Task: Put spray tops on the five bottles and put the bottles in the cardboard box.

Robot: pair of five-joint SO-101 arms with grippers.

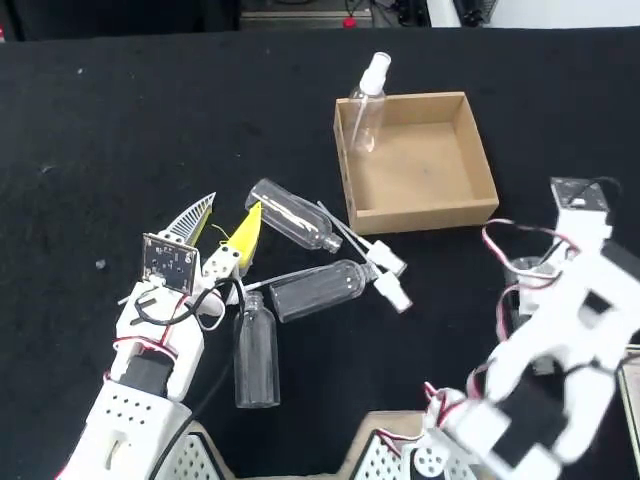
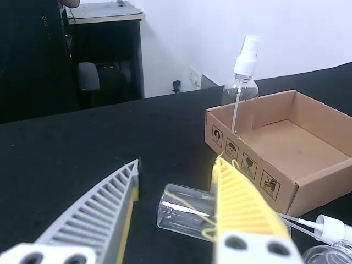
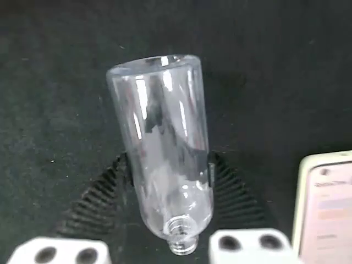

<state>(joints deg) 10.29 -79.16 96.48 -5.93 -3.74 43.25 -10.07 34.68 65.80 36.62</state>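
A capped bottle with a white spray top [image 1: 367, 100] [image 2: 241, 82] stands in the far left corner of the cardboard box [image 1: 470, 210] [image 2: 247, 159]. Three open clear bottles lie left of the box: one [image 1: 293, 214] [image 2: 184, 212], a second [image 1: 318, 289], a third [image 1: 256, 350]. Two loose spray tops [image 1: 385, 258] [image 1: 393, 290] lie beside them, and one spray top [image 2: 330, 228] is near the box's corner. My left gripper [image 1: 235, 201] [image 2: 176, 162] is open just short of the nearest lying bottle. My right gripper [image 1: 530, 272] [image 3: 165, 165] is shut on a topless clear bottle [image 3: 165, 137], its neck toward the wrist.
The table is covered in black cloth [image 1: 120, 120]. A pale phone-like device [image 3: 327, 209] lies beside the right gripper. Both arm bases stand at the table's near edge. Behind the table are a white wall and a dark desk [image 2: 104, 49].
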